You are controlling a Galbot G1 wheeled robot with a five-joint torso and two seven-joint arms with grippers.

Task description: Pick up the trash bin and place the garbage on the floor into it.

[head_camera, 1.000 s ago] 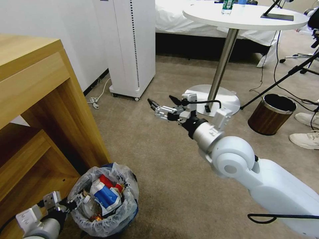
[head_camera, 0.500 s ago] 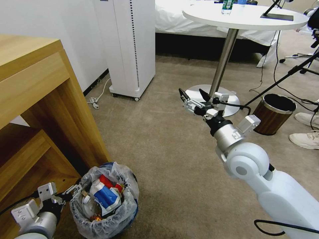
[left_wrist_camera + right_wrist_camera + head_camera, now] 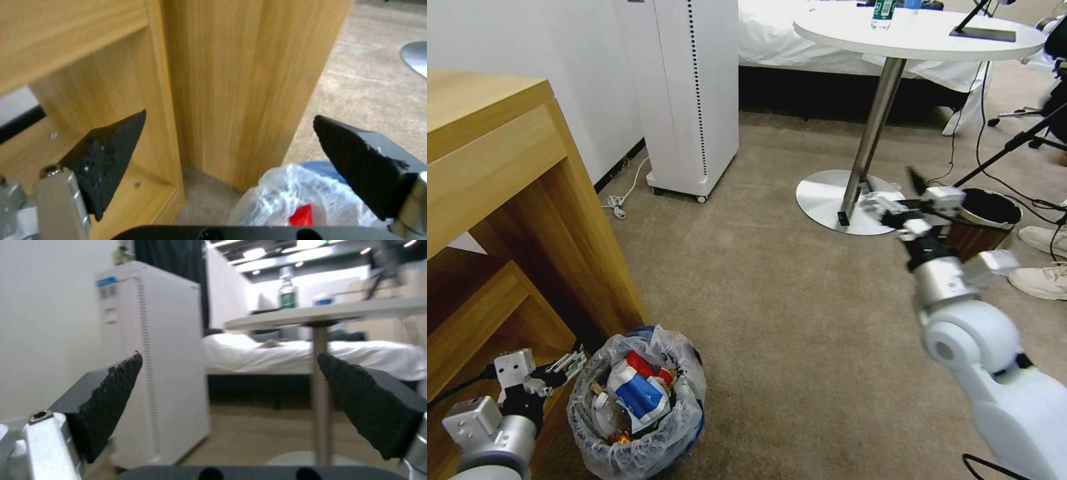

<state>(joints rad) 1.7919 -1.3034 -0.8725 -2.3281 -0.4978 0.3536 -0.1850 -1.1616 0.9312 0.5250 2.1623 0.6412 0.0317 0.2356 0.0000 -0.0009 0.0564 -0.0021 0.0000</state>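
Left pincer (image 3: 575,361) gapes beside trash bin (image 3: 640,440); right pincer (image 3: 889,189) empty.

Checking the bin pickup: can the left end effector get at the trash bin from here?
Probably yes. The left end effector, open, sits beside the trash bin rim, nothing between; the wooden cabinet crowds one side.

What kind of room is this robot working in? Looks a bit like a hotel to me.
Probably a bedroom or hotel-style room, perhaps a mock-up. A bed with white linen stands at the back, a round white pedestal table before it, and tan carpet covers the floor, with a wooden desk beside a small lined trash bin.
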